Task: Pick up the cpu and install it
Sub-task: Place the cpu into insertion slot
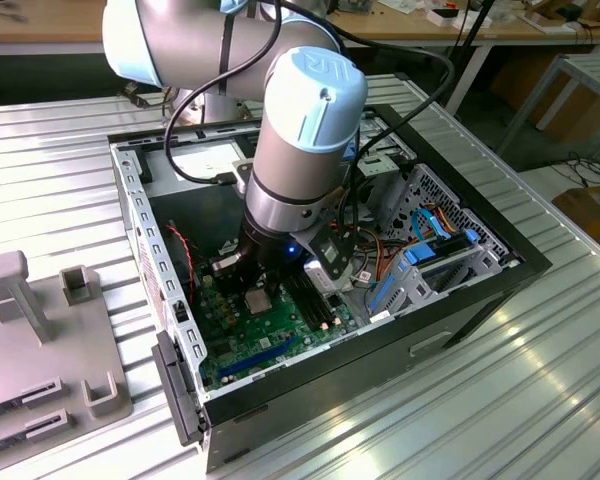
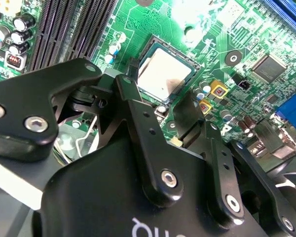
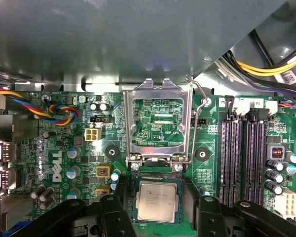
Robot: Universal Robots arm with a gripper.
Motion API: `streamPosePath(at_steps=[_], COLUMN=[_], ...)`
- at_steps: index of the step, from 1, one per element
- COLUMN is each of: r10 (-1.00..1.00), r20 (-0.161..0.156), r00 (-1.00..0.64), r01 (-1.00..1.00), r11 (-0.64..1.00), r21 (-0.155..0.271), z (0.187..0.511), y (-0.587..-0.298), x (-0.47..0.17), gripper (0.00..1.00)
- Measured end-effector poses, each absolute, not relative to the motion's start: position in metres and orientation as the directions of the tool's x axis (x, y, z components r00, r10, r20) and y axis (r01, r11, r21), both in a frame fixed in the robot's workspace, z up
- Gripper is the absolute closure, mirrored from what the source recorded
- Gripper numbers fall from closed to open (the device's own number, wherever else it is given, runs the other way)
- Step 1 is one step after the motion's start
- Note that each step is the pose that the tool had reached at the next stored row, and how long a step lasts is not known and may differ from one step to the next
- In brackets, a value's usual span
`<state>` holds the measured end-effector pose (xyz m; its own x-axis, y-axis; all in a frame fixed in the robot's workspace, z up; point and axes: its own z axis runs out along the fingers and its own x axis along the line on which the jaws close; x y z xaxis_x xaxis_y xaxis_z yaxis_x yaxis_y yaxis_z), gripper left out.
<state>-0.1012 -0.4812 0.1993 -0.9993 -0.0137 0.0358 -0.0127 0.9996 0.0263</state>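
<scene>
While the gripper's freed jaws flank the cpu below the exterior view's centre, tilt could bend pins

Green motherboard across mid-frame, bearing: cpu lying flat at one frame edge, flanked by the spread black fingers of the gripper, both apart from it; hinged metal frame flipped open just beside; black memory slots near; grey case wall beyond.
</scene>
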Motion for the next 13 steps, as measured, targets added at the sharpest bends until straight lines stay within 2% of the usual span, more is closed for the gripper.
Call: streamPosePath(at_steps=[13], r10=[-0.015], r20=[0.036], r00=[-0.999], r01=[-0.014], r11=[1.000], r21=[0.026], z=[0.1998], y=[-0.4811], x=[-0.0990], gripper=[0.45])
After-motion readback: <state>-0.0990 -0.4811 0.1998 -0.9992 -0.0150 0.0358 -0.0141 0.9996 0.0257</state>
